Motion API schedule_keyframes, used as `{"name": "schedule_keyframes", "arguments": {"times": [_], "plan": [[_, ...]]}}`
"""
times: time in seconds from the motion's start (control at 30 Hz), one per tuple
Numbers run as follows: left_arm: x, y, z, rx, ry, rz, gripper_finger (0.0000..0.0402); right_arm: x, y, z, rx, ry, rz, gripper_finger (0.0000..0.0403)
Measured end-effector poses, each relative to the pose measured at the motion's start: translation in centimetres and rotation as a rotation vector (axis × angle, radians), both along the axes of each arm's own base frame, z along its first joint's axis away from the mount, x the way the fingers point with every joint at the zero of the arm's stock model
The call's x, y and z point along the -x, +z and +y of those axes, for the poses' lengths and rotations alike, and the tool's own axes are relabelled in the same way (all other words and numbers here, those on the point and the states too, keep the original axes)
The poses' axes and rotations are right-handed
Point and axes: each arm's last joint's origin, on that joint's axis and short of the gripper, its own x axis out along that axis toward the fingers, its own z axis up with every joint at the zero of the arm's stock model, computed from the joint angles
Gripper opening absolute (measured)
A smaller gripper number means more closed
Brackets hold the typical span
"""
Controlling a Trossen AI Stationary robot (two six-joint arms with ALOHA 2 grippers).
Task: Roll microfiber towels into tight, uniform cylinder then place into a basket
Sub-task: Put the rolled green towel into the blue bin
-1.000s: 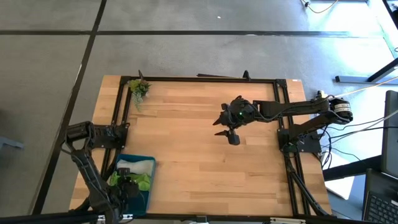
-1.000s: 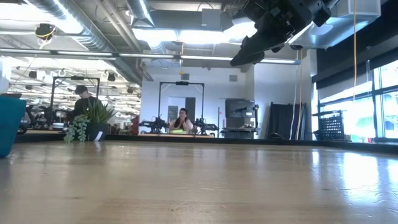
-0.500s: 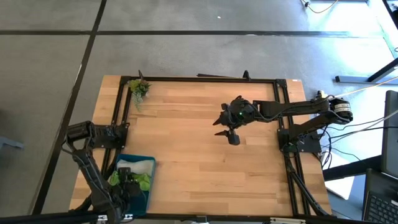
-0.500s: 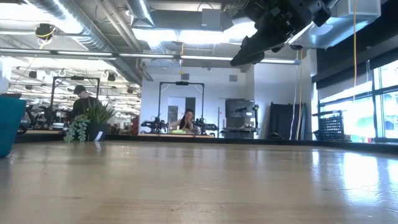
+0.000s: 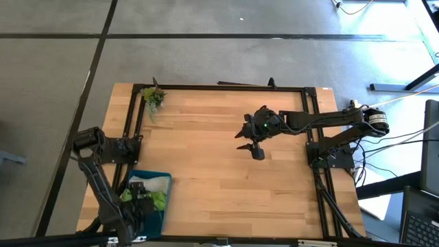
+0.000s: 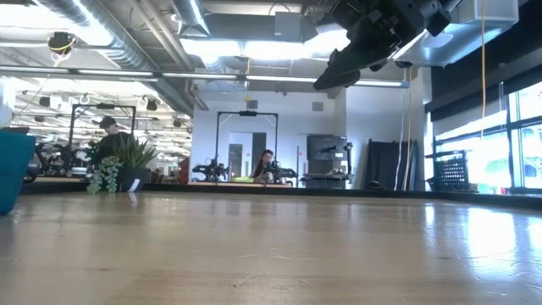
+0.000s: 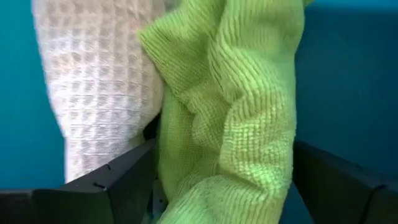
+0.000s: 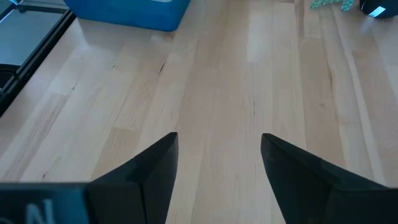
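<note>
A: Left gripper (image 5: 140,205)?
B: Down inside the basket (image 5: 164,180), at the table's near-left corner. Its fingers (image 7: 118,180) stand apart, one on each side of the green towel (image 7: 236,112). The cloth bulges between them; whether the pads press it I cannot tell.
A: And the other towel?
B: The white towel (image 7: 99,81) lies in the basket too, touching the green one, just past one finger. From above it shows pale at the basket's far end (image 5: 152,184), ahead of the gripper.
A: Right gripper (image 8: 217,152)?
B: Hanging above the bare table (image 5: 206,137), well clear of the basket. Fingers spread, nothing between them, touching nothing.
A: Anything else near it?
B: A plant sprig (image 5: 153,97) at the far-left corner, well apart from both grippers.
</note>
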Motion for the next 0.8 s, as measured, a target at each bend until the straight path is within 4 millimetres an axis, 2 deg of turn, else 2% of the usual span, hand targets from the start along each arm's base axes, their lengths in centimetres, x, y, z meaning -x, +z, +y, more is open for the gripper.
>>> {"name": "schedule_keyframes", "arguments": {"times": [0.3, 0.6, 0.8], "plan": [[-0.1, 4.3, 2.2, 0.086, 0.034, -0.042, 0.0335, 0.0, 0.0, 0.0, 0.0, 0.0, 0.0, 0.0229], [-0.6, 9.0, 5.2, 0.102, 0.051, -0.401, 0.0335, 0.0, 0.0, 0.0, 0.0, 0.0, 0.0, 0.0229], [-0.3, 10.6, 6.3, 0.173, 0.077, -0.436, 0.0335, 0.0, 0.0, 0.0, 0.0, -0.001, -0.001, 0.0229]]}}
